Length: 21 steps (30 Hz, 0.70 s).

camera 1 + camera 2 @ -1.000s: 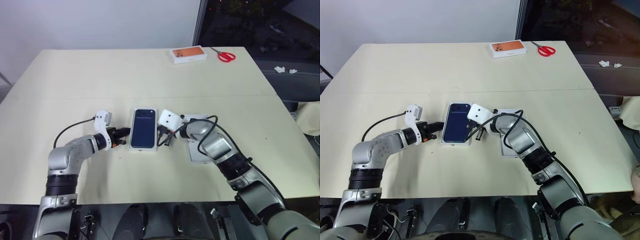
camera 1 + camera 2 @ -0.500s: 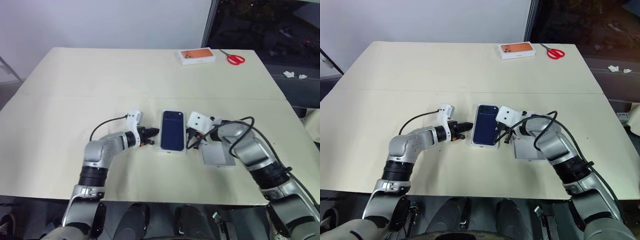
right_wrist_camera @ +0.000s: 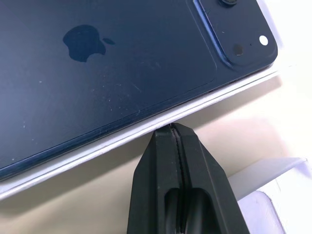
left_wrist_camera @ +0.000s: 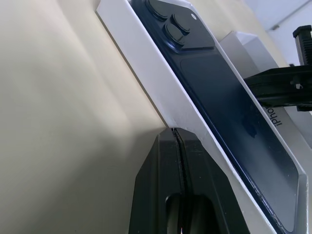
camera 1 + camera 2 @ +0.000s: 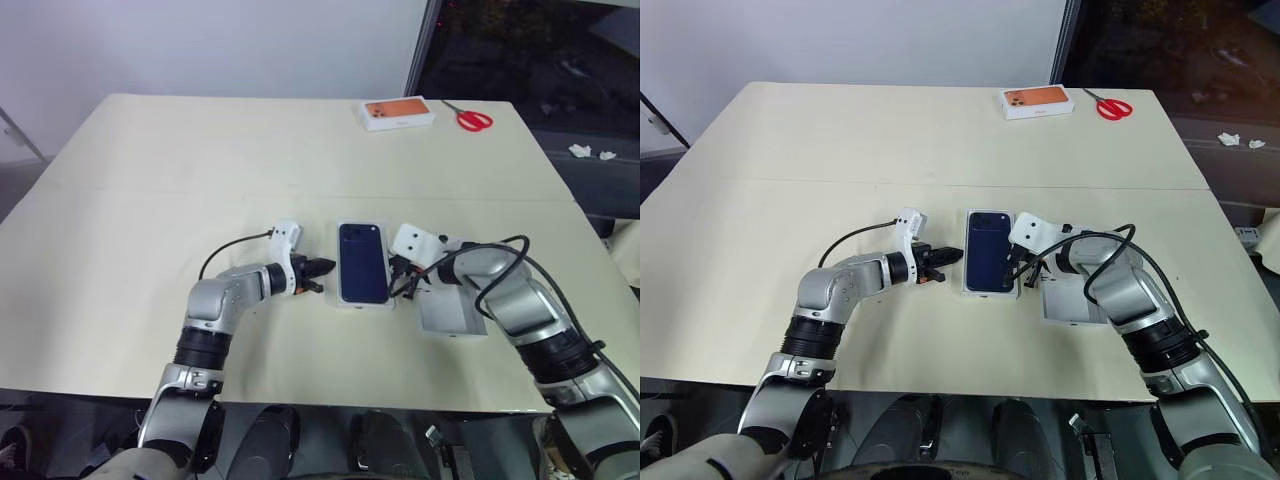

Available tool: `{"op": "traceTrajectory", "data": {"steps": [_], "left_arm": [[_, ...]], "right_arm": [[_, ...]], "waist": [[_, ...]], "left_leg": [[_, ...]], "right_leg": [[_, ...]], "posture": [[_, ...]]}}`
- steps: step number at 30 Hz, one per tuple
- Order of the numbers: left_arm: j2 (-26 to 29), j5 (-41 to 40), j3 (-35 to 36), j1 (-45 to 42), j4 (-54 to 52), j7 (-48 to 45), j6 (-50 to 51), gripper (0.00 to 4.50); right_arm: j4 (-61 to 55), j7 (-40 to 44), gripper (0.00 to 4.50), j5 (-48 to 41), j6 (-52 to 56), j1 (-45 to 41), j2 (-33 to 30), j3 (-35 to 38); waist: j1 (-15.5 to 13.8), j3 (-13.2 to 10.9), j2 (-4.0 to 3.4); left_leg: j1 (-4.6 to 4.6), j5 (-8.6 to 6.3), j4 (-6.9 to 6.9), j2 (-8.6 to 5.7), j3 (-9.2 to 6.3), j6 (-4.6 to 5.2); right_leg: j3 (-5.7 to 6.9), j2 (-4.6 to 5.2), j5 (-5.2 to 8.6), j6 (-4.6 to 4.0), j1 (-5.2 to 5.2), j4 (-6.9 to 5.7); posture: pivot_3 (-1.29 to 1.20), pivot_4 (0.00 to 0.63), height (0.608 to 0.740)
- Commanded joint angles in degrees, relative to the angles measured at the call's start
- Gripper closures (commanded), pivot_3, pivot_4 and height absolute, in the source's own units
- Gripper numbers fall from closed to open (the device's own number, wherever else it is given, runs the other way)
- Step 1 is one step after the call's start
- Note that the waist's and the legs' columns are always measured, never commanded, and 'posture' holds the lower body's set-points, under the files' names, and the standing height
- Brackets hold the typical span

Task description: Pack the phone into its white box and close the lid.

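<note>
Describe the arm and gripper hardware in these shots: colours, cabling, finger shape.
Both arms are silver-grey metal segments with black ribbed joint bands. Each wrist carries a small white camera block, with a black cable looping back along the forearm. The left gripper and right gripper each have two matte black, tapered fingers; the left gripper shows a small orange detail at its base.

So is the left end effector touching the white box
Touching. In the left wrist view the shut left end effector has its tips pressed against the side wall of the white box, with no gap visible; the phone lies inside.
</note>
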<state>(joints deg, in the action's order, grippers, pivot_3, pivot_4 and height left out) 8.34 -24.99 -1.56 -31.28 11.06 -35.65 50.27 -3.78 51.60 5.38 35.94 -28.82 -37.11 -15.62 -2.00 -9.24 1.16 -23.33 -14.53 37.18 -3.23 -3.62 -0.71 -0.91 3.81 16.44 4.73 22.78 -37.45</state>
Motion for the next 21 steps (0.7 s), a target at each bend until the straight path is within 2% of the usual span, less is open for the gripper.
{"op": "traceTrajectory", "data": {"steps": [1, 3, 8, 9, 17, 19, 21], "left_arm": [[1.3, -1.4, -0.1, -1.3, -0.3, -2.8, 0.0, 4.50], [2.6, -1.7, 0.5, -1.5, -0.5, -3.8, -0.1, 4.50], [5.5, -1.6, 1.6, -2.1, -1.0, -4.5, -0.5, 2.23], [5.9, -1.9, 1.7, -2.0, -1.3, -4.8, 0.1, 1.78], [8.1, -1.7, 1.6, 0.0, -4.0, -5.5, -1.7, 1.78], [9.4, -1.3, 1.5, 1.0, -5.6, -6.6, -4.1, 1.78], [11.1, -2.1, 2.6, 1.9, -7.1, -8.1, -5.9, 1.78]], "right_arm": [[-0.8, 0.9, 3.68, -0.8, -1.2, -1.6, 0.3, -0.6], [0.5, 0.4, 2.74, 0.4, -2.7, -2.9, -0.4, -0.5], [1.9, 1.6, 0.21, 1.1, -4.6, -6.1, -1.9, -0.4], [2.3, 1.6, 0.00, 1.4, -5.1, -6.5, -2.1, -0.5], [2.6, 2.4, 0.00, 1.6, -5.8, -7.8, -3.1, 0.1], [1.6, 2.2, 0.00, -0.4, -2.1, -8.4, -2.4, 2.5], [-0.2, -0.5, 0.00, -4.6, 9.8, -10.7, 0.8, 8.1]], "waist": [[0.2, 0.0, 0.00], [0.7, 0.0, -0.03], [1.5, 0.0, -0.06], [1.7, -0.1, -0.07], [2.5, -0.1, -0.09], [2.6, -0.1, -0.10], [2.8, -0.1, -0.15]], "left_leg": [[0.00, 0.00, -0.01, 0.02, 0.00, 0.00], [-0.01, 0.00, -0.03, 0.03, 0.00, 0.00], [-0.01, 0.01, -0.07, 0.05, 0.00, -0.02], [-0.01, 0.01, -0.08, 0.06, 0.00, -0.02], [-0.04, 0.02, -0.10, 0.10, 0.00, -0.04], [-0.05, 0.02, -0.10, 0.10, 0.01, -0.04], [-0.06, 0.03, -0.12, 0.10, 0.01, -0.05]], "right_leg": [[0.00, -0.01, 0.00, 0.00, 0.02, 0.00], [0.00, -0.02, 0.00, 0.00, 0.05, -0.01], [0.00, -0.04, 0.00, 0.00, 0.10, -0.04], [-0.01, -0.05, 0.00, 0.00, 0.12, -0.04], [-0.03, -0.08, 0.00, 0.00, 0.18, -0.08], [-0.05, -0.07, 0.00, 0.00, 0.20, -0.08], [-0.08, -0.06, 0.00, 0.00, 0.24, -0.09]], "posture": [[0.00, 0.150, 0.740], [0.00, 0.150, 0.740], [0.00, 0.150, 0.740], [0.00, 0.150, 0.740], [0.00, 0.150, 0.740], [0.00, 0.150, 0.740], [0.00, 0.150, 0.740]]}}
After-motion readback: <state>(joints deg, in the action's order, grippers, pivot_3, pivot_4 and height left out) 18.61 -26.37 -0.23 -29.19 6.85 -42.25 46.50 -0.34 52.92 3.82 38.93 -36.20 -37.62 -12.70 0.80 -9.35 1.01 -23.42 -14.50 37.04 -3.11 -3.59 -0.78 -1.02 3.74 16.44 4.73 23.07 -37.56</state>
